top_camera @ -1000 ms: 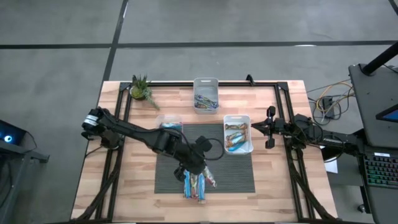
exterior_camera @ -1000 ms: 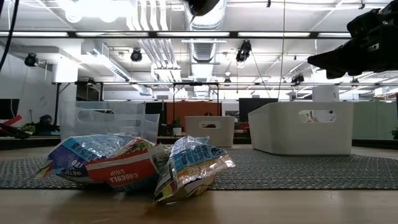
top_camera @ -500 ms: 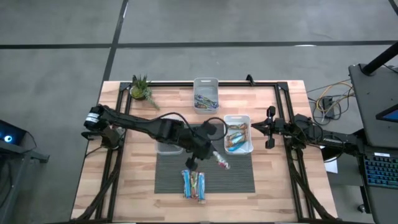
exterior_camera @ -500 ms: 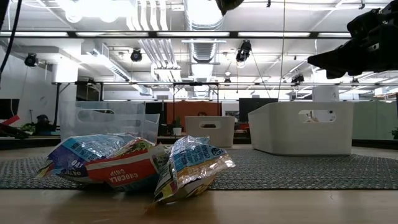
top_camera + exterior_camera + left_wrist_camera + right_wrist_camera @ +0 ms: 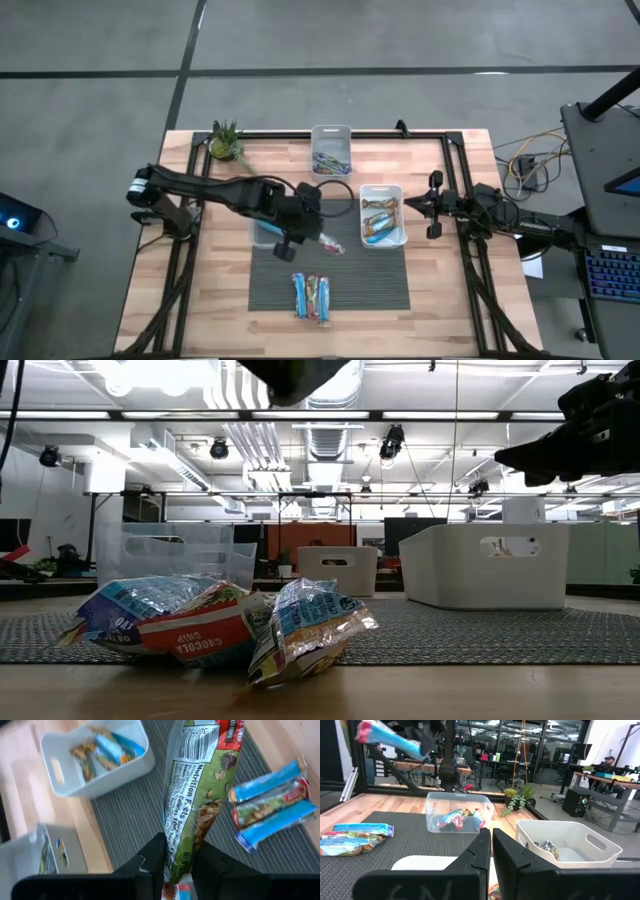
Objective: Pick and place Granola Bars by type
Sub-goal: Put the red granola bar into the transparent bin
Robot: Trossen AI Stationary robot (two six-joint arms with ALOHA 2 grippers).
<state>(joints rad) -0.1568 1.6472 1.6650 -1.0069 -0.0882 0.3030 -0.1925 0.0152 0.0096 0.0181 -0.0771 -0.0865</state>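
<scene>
A granola bar (image 5: 192, 815) in a green, red-ended wrapper hangs in the air, pinched at one end between the fingers of the left gripper (image 5: 300, 236), and it juts out from the jaws toward four o'clock over the dark mat (image 5: 380, 285). Below it, at about six o'clock from the gripper, three more bars (image 5: 311, 297) lie side by side on the mat, blue and green, touching each other. At nine o'clock of the gripper, just beside it, sits a clear bin (image 5: 263, 231). At three o'clock, a white bin (image 5: 383, 190) holds several bars, and a second white bin (image 5: 331, 130) stands at twelve o'clock near the table's far edge. The right gripper (image 5: 408, 205) waits at the table's three o'clock side, fingers pressed together, nothing between them. A small potted plant (image 5: 227, 142) sits at the far left corner.
</scene>
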